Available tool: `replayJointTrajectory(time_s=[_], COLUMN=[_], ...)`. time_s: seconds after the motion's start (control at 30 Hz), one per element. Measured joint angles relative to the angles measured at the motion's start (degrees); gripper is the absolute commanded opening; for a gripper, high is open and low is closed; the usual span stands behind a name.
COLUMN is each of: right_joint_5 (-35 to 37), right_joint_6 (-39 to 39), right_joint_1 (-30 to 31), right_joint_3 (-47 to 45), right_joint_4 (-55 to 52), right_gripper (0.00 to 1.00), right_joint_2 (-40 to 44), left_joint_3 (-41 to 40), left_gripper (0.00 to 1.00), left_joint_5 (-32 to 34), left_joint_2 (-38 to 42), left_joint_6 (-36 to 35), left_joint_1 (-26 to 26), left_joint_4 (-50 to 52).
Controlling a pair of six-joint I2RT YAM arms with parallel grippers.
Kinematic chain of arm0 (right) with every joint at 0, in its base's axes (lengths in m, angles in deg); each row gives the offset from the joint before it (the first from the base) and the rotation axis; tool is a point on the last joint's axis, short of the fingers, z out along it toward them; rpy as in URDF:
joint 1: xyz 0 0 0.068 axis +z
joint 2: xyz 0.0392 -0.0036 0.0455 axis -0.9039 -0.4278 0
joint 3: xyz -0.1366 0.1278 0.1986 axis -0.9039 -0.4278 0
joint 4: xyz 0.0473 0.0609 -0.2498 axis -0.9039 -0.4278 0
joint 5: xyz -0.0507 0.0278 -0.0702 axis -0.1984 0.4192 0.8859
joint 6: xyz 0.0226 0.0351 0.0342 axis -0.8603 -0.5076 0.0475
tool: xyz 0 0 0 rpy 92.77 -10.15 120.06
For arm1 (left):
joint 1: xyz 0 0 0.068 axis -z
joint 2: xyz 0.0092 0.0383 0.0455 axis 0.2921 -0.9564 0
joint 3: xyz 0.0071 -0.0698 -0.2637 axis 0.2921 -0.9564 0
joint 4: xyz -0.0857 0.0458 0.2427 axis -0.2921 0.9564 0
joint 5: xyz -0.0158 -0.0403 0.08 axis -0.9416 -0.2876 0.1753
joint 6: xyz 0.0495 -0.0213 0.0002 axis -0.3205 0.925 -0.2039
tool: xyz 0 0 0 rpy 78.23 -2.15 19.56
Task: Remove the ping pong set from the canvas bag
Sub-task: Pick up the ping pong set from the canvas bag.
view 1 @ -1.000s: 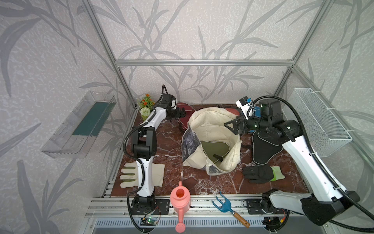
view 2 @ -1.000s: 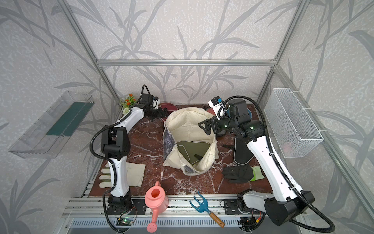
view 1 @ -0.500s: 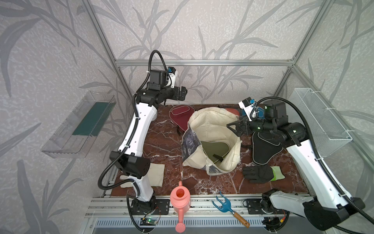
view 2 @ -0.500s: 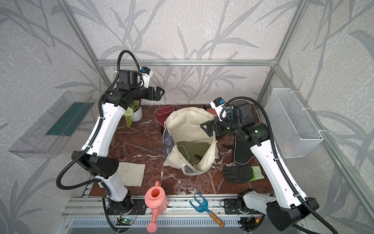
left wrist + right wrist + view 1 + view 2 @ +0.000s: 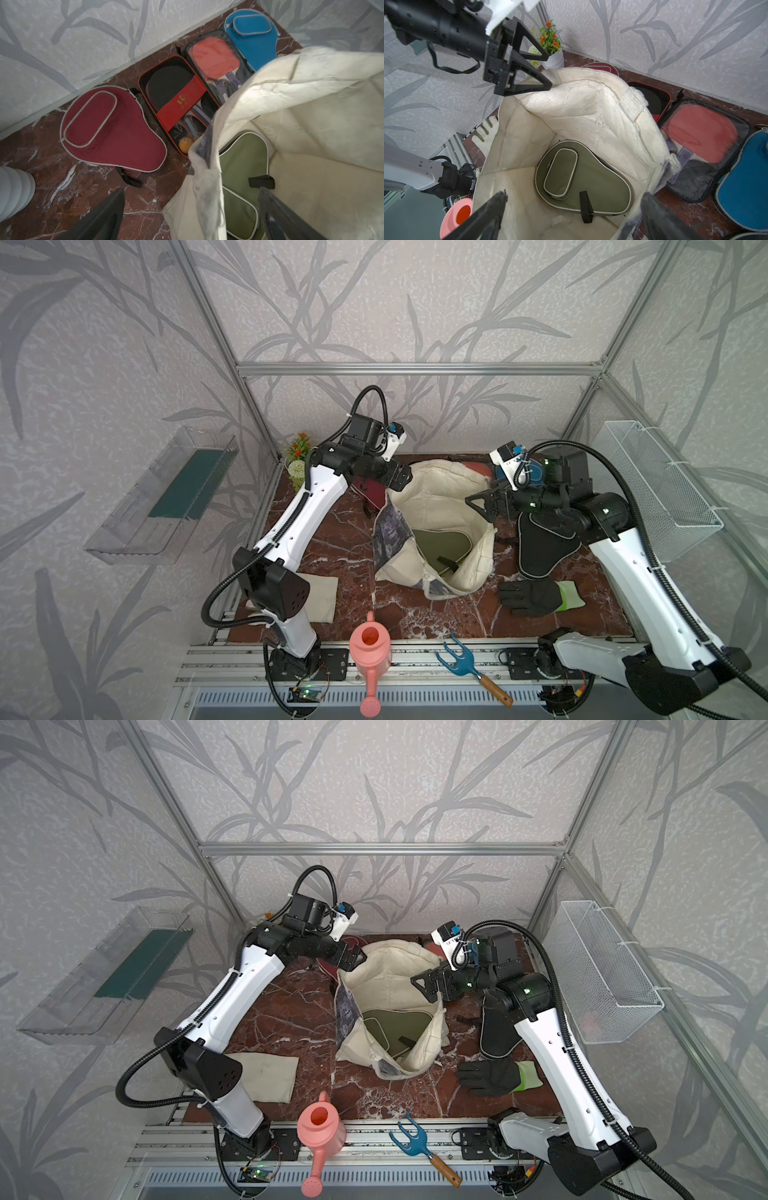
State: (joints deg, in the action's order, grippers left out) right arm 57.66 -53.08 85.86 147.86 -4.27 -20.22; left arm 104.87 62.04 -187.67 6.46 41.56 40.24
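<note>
Left gripper [image 5: 403,482]: jaws spread wide, holding nothing; you find it above the far left corner of the canvas bag [image 5: 432,499]; in the left wrist view the bag's rim runs between its fingers, one over the marble floor [image 5: 72,187], one over the lining; whether a tip touches the rim cannot be told.
Right gripper [image 5: 478,508]: jaws spread wide, empty; it hangs over the bag's right rim, pointing across the mouth toward the left gripper.
Bag mouth: gapes upward; the far wall stands tall, the near edge slumps; you have open room between the two grippers.
Olive case [image 5: 583,180]: lies flat on the bag's bottom; bare lining shows around it.
Set outside the bag: maroon case [image 5: 110,128], black box with red stripe [image 5: 178,99], clear-fronted case [image 5: 216,62] and blue case [image 5: 251,41] lie in a row along the back wall; black case [image 5: 540,543] lies right of the bag, partly under the right arm.
Front edge: black glove [image 5: 530,597], cream glove [image 5: 320,597], watering can [image 5: 370,649], hand rake [image 5: 461,659]; all apart from the bag.
</note>
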Motion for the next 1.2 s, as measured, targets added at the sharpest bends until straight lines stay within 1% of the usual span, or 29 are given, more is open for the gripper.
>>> replayJointTrajectory(time_s=[0.07, 0.1, 0.13, 0.2, 0.23, 0.27, 0.3, 0.47, 0.57, 0.83, 0.93, 1.2], right_joint_5=[0.24, 0.59, 0.87, 1.22, 1.6, 2.03, 2.56, 6.19, 8.02, 12.74, 14.34, 21.2], right_joint_6=[0.46, 0.81, 1.29, 1.97, 2.38, 2.67, 3.02, 5.16, 6.25, 8.11, 7.56, 3.48], right_joint_1=[1.27, 2.27, 3.41, 5.05, 5.86, 6.38, 6.84, 10.08, 12.61, 18.21, 19.17, 21.35], right_joint_3=[-0.07, -0.09, -0.13, -0.28, -0.28, -0.31, -0.33, -0.98, -2.34, -5.79, -5.86, -9.4], right_joint_4=[-0.15, -0.24, -0.37, -0.61, -0.81, -0.96, -1.2, -2.32, -2.56, -2.29, -1.14, 4.57], right_gripper=[0.99, 0.99, 0.99, 0.99, 0.99, 0.99, 0.99, 0.99, 0.99, 0.99, 0.99, 0.99], right_joint_2=[-0.15, -0.24, -0.33, -0.59, -0.87, -1.18, -1.57, -3.58, -3.87, -4.35, -5.38, -9.4], left_joint_3=[0.02, 0.02, 0.02, 0.04, 0.07, 0.07, 0.07, 0.04, -0.74, -6.97, -9.01, -13.25], left_gripper=[0.9, 0.81, 0.68, 0.34, 0.21, 0.09, 0.0, 0.0, 0.0, 0.0, 0.0, 0.0], left_joint_5=[0.46, 0.5, 0.39, -0.26, -0.68, -1.07, -1.55, -3.63, -5.14, -9.29, -10.62, -14.19], left_joint_2=[-1.55, -2.05, -2.29, -2.29, -2.21, -2.12, -2.05, -0.94, 1.16, 11.06, 12.76, 13.07], left_joint_6=[-0.04, -0.11, -0.13, 0.11, -0.02, -0.07, -0.04, -0.2, 0.22, 2.05, 2.64, 5.7], left_joint_1=[0.68, 1.01, 1.33, 1.75, 1.92, 1.97, 2.01, 2.1, 2.25, 2.97, 3.06, 2.91], left_joint_4=[0.24, 0.31, 0.44, 0.57, 0.57, 0.57, 0.57, 0.76, 0.7, -3.5, -5.79, -9.6])
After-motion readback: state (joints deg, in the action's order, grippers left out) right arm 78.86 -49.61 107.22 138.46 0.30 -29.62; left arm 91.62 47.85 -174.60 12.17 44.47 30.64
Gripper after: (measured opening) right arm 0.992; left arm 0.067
